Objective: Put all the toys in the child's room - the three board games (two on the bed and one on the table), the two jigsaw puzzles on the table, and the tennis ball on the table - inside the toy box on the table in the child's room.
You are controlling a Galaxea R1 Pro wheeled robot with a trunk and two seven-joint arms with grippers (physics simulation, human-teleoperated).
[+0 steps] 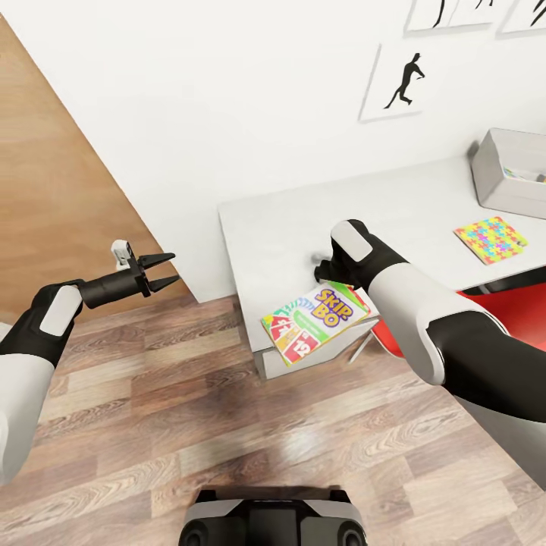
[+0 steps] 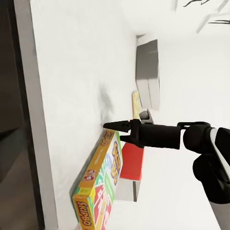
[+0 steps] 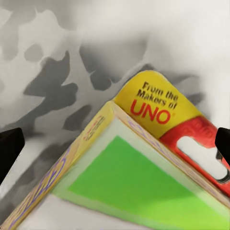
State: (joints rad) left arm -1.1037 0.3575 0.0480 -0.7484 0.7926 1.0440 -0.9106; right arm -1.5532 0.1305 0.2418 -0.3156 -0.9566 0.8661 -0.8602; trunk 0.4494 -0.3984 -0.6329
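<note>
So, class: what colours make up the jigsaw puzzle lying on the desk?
The jigsaw puzzle is yellow, green, pink and blue interlocked pieces, best seen in the head view.

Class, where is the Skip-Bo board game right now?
In the head view, the Skip-Bo board game lies overhanging the table's near corner, under the right gripper.

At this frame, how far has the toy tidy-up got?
Done: something pale already lies inside the toy box, though what it is cannot be told. In hand: the right gripper is at the Skip-Bo board game, which overhangs the table edge. Left: one jigsaw puzzle lies on the table outside the box.
</note>
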